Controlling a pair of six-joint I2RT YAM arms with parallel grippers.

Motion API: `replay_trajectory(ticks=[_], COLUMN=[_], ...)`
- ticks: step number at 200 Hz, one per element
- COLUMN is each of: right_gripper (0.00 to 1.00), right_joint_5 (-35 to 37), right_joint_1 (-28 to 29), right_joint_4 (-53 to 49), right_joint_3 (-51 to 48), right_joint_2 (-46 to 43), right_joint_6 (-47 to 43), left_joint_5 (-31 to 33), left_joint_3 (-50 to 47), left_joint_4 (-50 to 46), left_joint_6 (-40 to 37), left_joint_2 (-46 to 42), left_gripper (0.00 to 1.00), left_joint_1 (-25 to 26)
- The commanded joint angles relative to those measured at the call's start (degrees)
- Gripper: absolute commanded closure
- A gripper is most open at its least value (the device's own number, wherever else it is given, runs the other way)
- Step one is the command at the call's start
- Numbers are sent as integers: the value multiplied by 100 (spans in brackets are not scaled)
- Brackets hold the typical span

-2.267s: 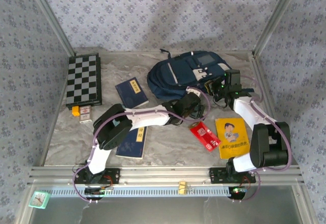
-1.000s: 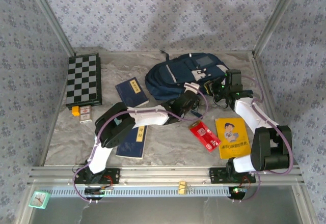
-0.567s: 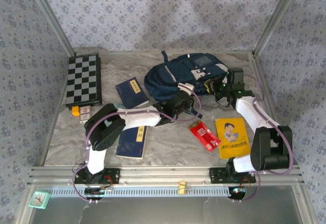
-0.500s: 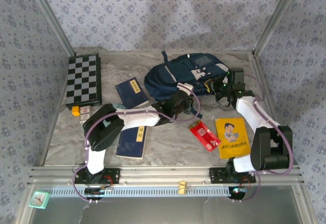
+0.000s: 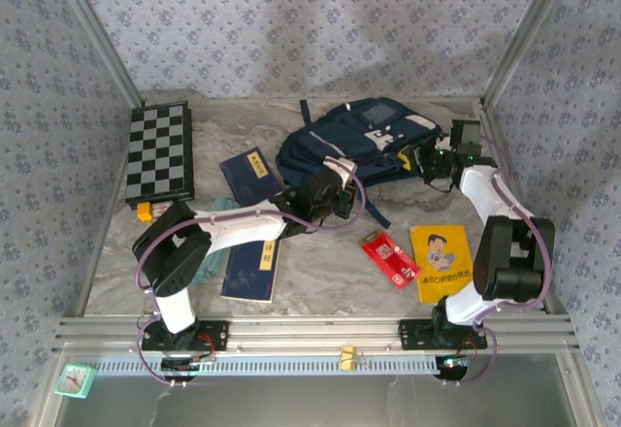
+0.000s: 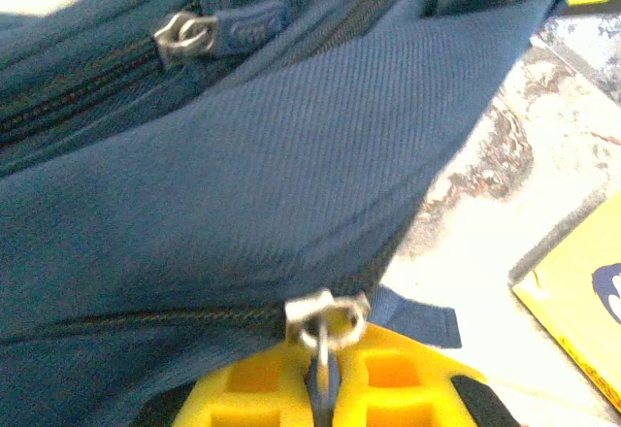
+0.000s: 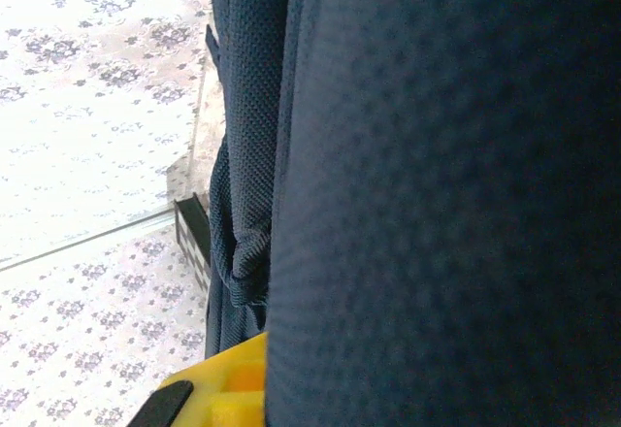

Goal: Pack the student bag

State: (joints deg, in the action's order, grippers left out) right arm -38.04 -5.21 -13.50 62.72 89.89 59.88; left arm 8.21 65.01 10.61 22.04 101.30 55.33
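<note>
a: walk me across the table, left to right

b: from overhead: chessboard (image 5: 160,150) on the far left, a blue book (image 5: 250,175) next to it, a second blue book (image 5: 254,264) under my left arm, then the bag (image 5: 361,141) at the back middle. a red packet (image 5: 391,258) and a yellow book (image 5: 441,262) lie near right

a: how does the bag lie?

b: flat on the table (image 5: 310,296), toward the back, long axis running across and tilted a little toward the far right. my left gripper (image 5: 328,197) is at its near left edge and my right gripper (image 5: 439,158) at its right end, so the bag lies between them

a: jaws?

b: left is pinched together on a zip pull (image 6: 325,318). on the left wrist view the metal tab hangs right between the yellow fingers (image 6: 252,380). right is closed on the bag, i judge: navy cloth lies pressed across its yellow finger (image 7: 233,388), though i can't tell which part of the bag that is

a: what does the next move turn on?

b: the zip line. the bag's body lies beyond and to the right of the left gripper, and the seam runs off along the near edge. i reckon i draw the pull along that seam while the right steadies the far end. if the right slips, the whole bag may drag along instead of the zip running
</note>
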Motion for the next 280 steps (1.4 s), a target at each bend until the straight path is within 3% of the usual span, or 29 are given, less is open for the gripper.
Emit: replay_trajectory(ticks=[1,41,73,101,119,143,161,203,225,252,280], right_gripper=[100,97,79,46,31,22,19,28,34,52,77], right_joint_5=[385,306,51,-50,94,2,-65,359,770,750,796], right_joint_1=[-464,-621,-563,-708,-731,-664,-210,669,972,976,917], right_joint_4=[248,196,-113,-682,-1248,-1502,-1177,72,202,518,-286], right_joint_3=[513,900,945,697,351,-134,-586,-1016,-793,-636,-49], right_joint_2=[280,626,658,218,-177,-628,-907,-718,-358,139,495], right_joint_6=[-404,-506,-782,-1161,-1495,-1352,-874,374,314,230,-624], left_joint_5=[-184,-653,-830,-793,-777,-802,-875,-993,-1093,-1158,-1164], left_joint_3=[-67,476,894,1238,1295,1301,1327,1397,1421,1462,1323], left_joint_4=[-411,-520,-375,-535,-568,-612,-620,-648,-666,-792,-930], left_joint_6=[-39,-56,84,126,138,132,142,198,173,84,-27], left_joint_2=[-321,-59,310,585,651,688,725,795,804,770,635], left_gripper=[100,100,100,100,100,100,100,100,100,100,100], left_joint_1=[-92,-49,-32,-38,-40,-40,-40,-31,-31,-31,-31])
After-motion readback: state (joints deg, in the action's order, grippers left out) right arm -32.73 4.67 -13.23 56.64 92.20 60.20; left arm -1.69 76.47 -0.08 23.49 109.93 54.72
